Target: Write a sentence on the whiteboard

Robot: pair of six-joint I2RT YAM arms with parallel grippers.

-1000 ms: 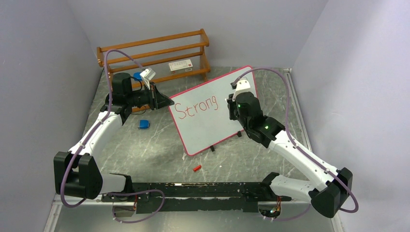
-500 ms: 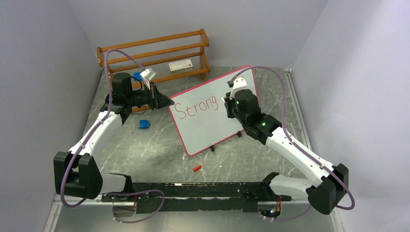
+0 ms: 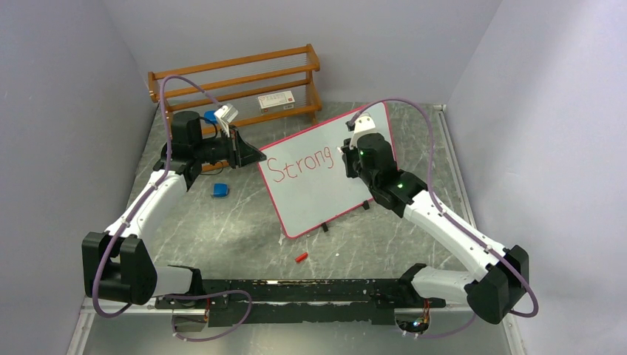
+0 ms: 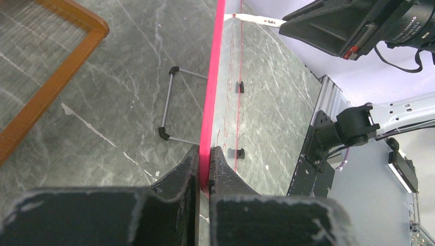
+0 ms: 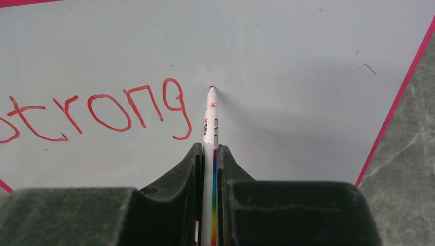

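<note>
Mid-table, top view: rectangular whiteboard (image 3: 318, 200) with pink-red rim, propped tilted; red handwritten sentence (image 3: 299, 164) reads only "Strong". Left wrist: left gripper (image 4: 204, 156) pinched on rim, steadying it. Right wrist: right gripper (image 5: 210, 149) clamped on white red-tipped marker (image 5: 211, 113), tip just past "g", likely for next word

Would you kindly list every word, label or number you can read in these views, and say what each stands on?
"Strong": red lettering handwritten on the whiteboard.
Print on the barrel of the marker: too blurred to read.
Label on the small box on the wooden rack: too small to read.
</note>
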